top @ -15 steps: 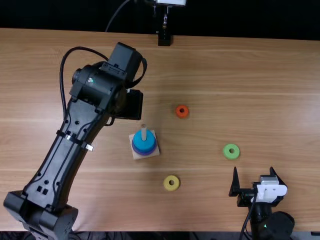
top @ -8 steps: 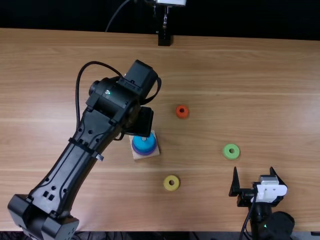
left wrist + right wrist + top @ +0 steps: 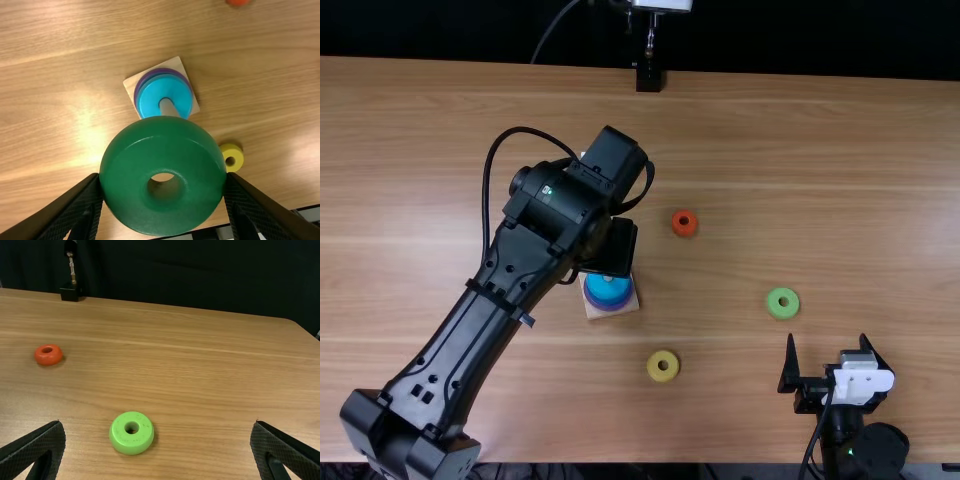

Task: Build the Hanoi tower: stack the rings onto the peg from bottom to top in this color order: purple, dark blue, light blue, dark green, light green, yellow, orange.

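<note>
Notably, left wrist view: dark green ring in left end effector

Robotics lab, or a lab-style test station. Cues: two black jointed robot arms, left arm and right arm, at the near edge of a light brown wooden table. Exposed cable looped along the left one, white bracket on the right one. Black backdrop past the far edge, metal post on a black block there. More wiring by the near edge.
</note>
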